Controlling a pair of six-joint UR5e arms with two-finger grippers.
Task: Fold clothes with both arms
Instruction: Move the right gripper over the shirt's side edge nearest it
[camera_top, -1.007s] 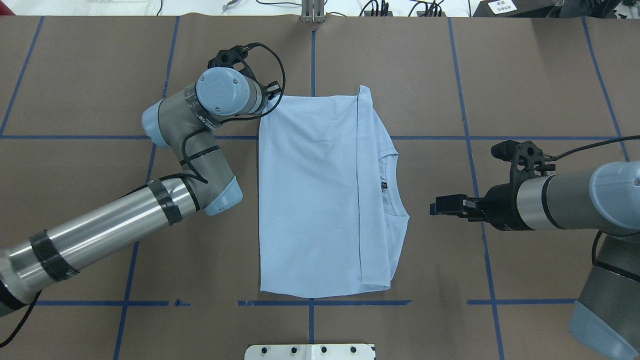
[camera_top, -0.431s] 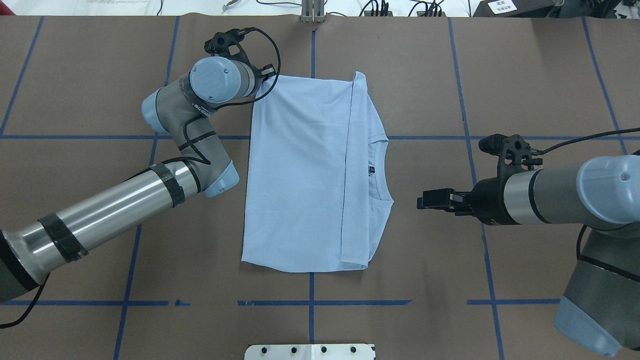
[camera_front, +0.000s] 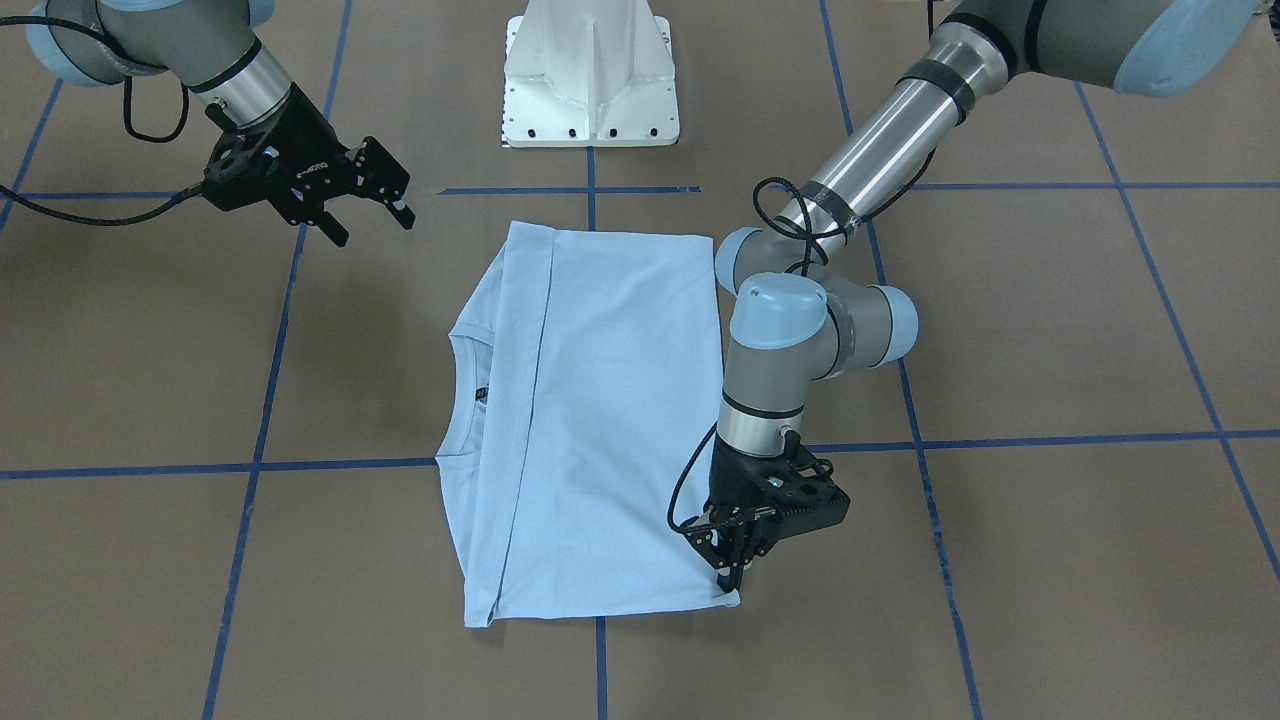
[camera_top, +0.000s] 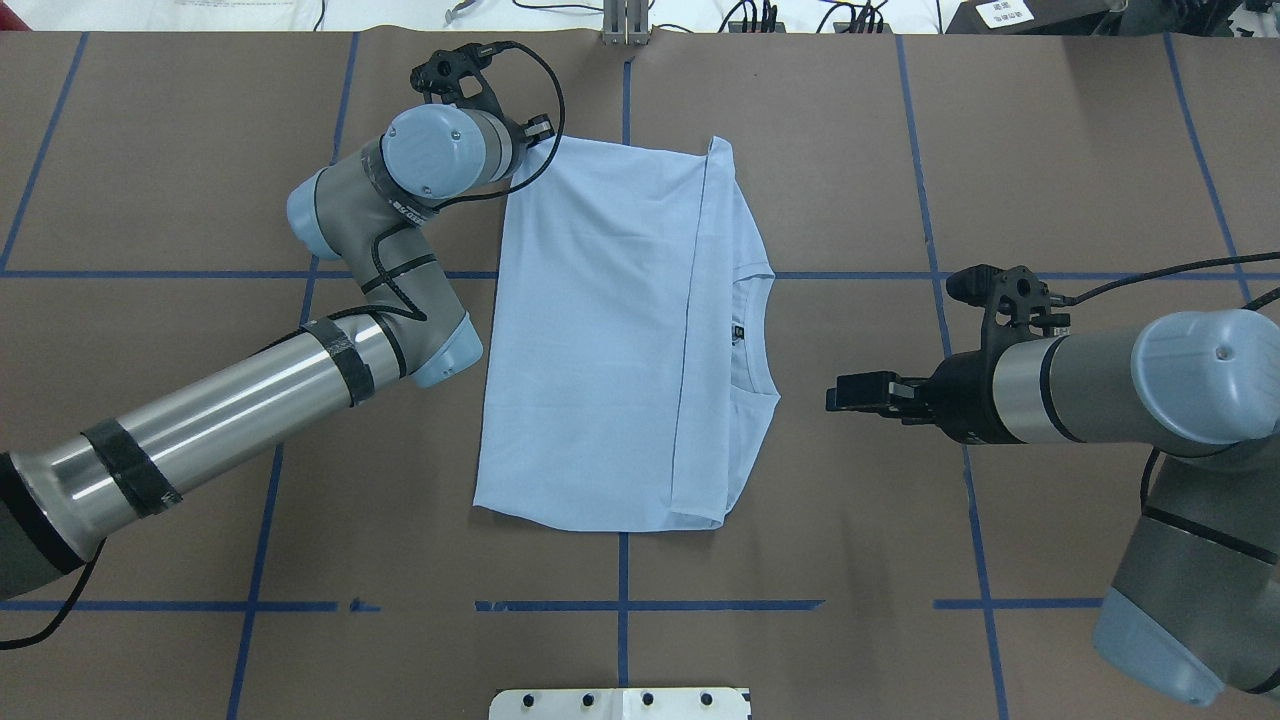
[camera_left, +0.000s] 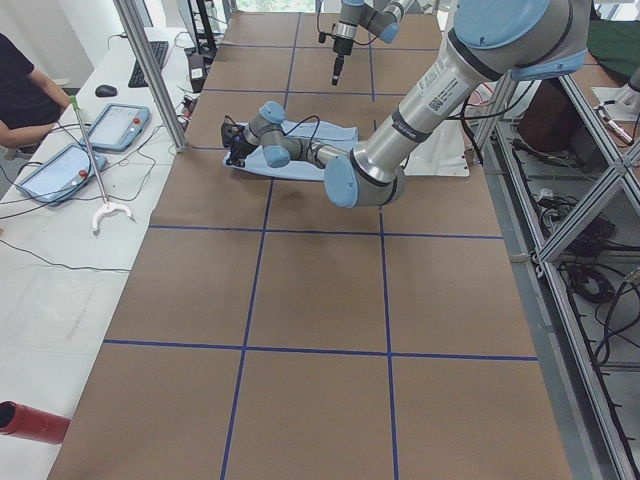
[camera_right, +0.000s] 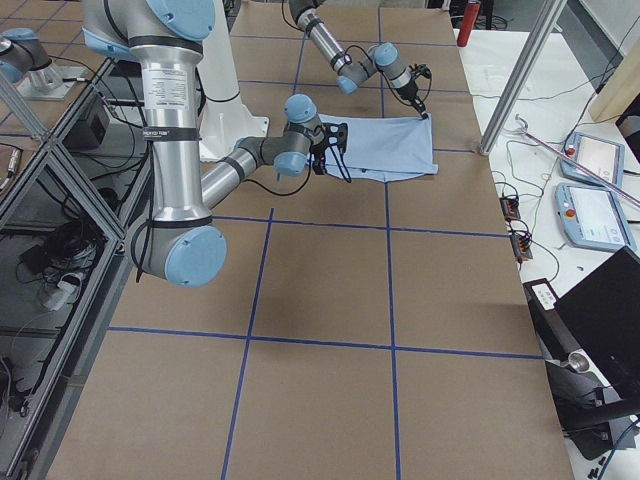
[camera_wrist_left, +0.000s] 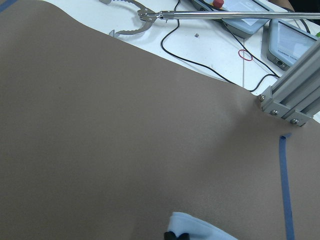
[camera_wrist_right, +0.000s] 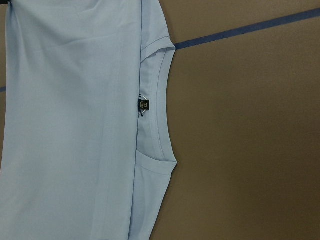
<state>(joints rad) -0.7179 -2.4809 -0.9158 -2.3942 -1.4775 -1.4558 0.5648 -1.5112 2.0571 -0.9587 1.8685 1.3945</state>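
Closest to the robot, the white pedestal stands at the near edge of the desk, whose brown paper cover is marked into squares by blue tape lines.

Just beyond the nearest cross-line lies the T-shirt. It is pale light blue, folded lengthwise into a long rectangle, lying flat and a little skewed to the grid. One folded edge runs its whole length. The round neck opening faces the robot's right, with the black neck label showing inside the collar.

Level with that collar, the right arm comes in from the side with its forearm roughly level. The right hand hangs above the desk with its two fingers spread wide and nothing between them. It points at the neckline but stays apart from the cloth, with bare paper between them. Its wrist camera looks straight down on the collar and label.

Farther out, the left arm reaches along the shirt's other long side and bends its wrist downward at the far corner. The left hand is pinched tight on that corner of the T-shirt. The left wrist view shows a small lobe of blue cloth at the dark fingertips. Whether the corner is raised off the paper cannot be told.

Past the desk's far edge is a white side bench carrying black cables, a metal grabber tool and grey pendants, beside an aluminium post.
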